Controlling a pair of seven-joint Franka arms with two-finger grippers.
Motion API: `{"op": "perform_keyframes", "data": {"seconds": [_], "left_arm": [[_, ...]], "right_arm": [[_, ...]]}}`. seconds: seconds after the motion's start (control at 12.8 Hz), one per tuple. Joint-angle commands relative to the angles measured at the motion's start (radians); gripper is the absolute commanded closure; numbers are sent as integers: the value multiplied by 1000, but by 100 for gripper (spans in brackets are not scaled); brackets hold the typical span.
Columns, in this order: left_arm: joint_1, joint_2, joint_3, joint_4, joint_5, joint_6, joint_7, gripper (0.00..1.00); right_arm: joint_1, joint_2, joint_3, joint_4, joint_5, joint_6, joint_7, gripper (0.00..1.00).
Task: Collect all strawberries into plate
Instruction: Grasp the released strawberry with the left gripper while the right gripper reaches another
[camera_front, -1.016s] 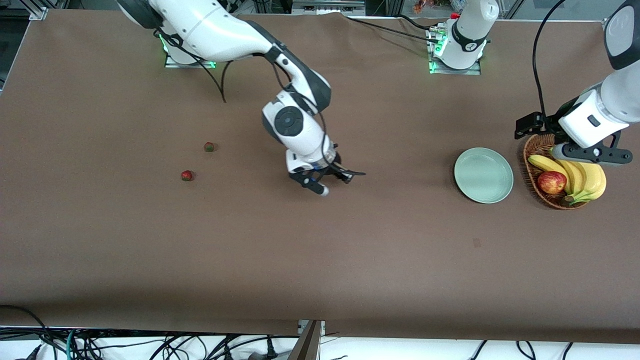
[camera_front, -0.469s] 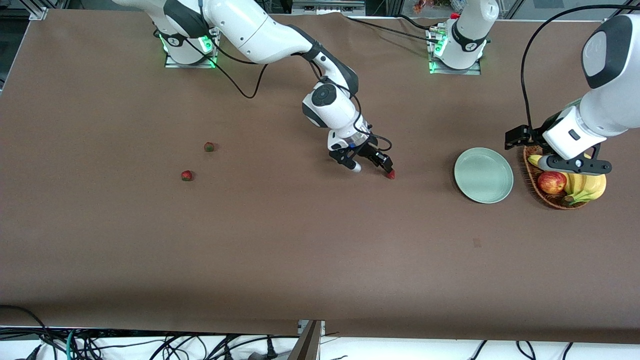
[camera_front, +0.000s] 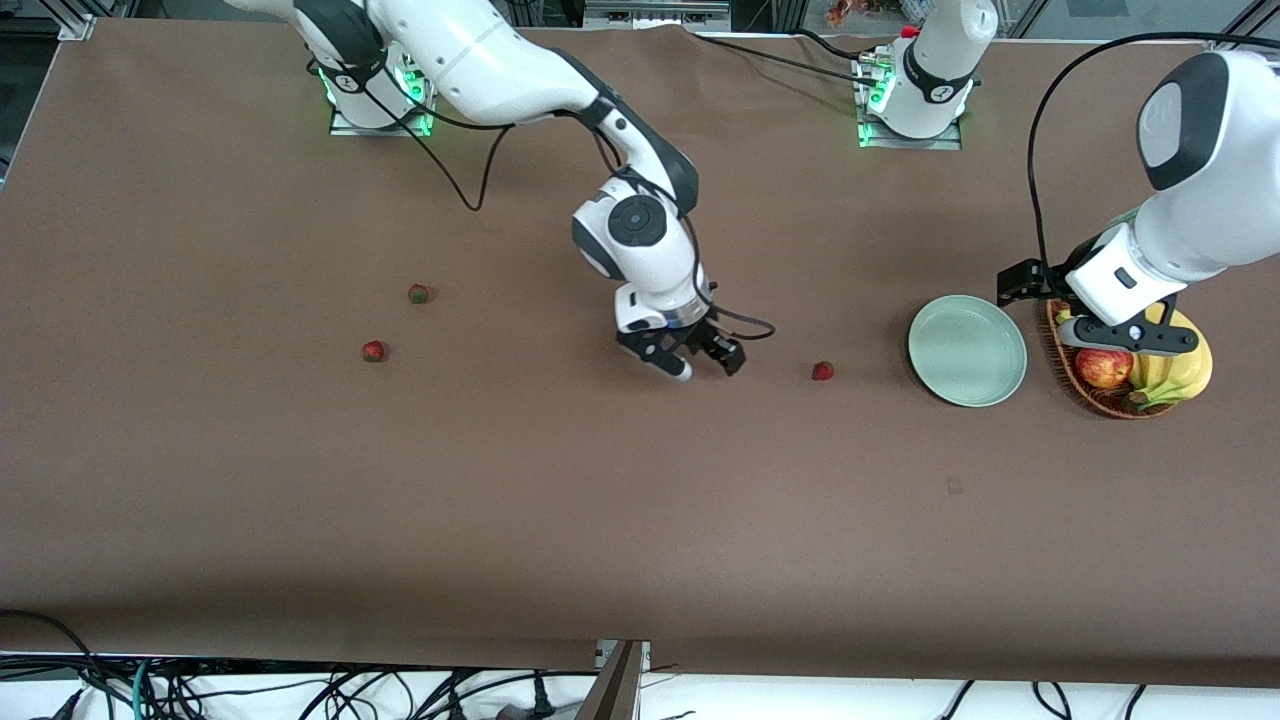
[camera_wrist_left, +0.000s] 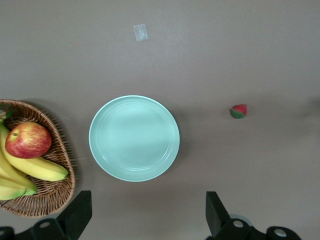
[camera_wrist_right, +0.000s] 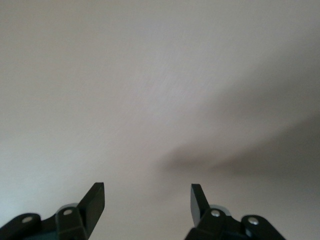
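Observation:
One strawberry (camera_front: 822, 371) lies on the table between my right gripper (camera_front: 706, 366) and the plate (camera_front: 967, 350). It also shows in the left wrist view (camera_wrist_left: 239, 111). Two more strawberries (camera_front: 418, 293) (camera_front: 373, 351) lie toward the right arm's end of the table. The mint-green plate is empty and also shows in the left wrist view (camera_wrist_left: 100, 150). My right gripper is open and empty, low over bare table (camera_wrist_right: 147, 200). My left gripper (camera_front: 1130, 338) (camera_wrist_left: 145, 217) is open wide and empty, up over the basket's edge beside the plate.
A wicker basket (camera_front: 1062, 345) beside the plate holds a red-yellow apple (camera_front: 1103, 365) and bananas (camera_front: 1185, 365). In the left wrist view the basket (camera_wrist_left: 50, 200), apple (camera_wrist_left: 28, 140) and a small pale scrap (camera_wrist_left: 140, 32) on the table show.
My right gripper carried a strawberry toward the plate, let it go on the table short of the plate and drew back. My left arm shifted slightly toward the plate.

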Motion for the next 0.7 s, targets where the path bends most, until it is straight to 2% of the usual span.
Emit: {"op": "perform_keyframes", "data": {"seconds": [0.0,0.16,0.39,0.62], "left_arm": [[-10,-47,-33,-116,-15,92,-29,0],[-8,-47,-98,-184,-15,190,-120,0],[-8,-19,-203,-279,-14,372,-297,0],[-10,121,-304,-296,37,556,-505,0]], "right_arm": [[-58,-140,-35,-61,-3,-303,-250,21],[-58,-256,-122,-186,-3,-441,-420,21],[-58,-499,-228,-583,-1,-356,-609,21],[-58,-628,-305,-870,-6,-215,-738,21]]}}
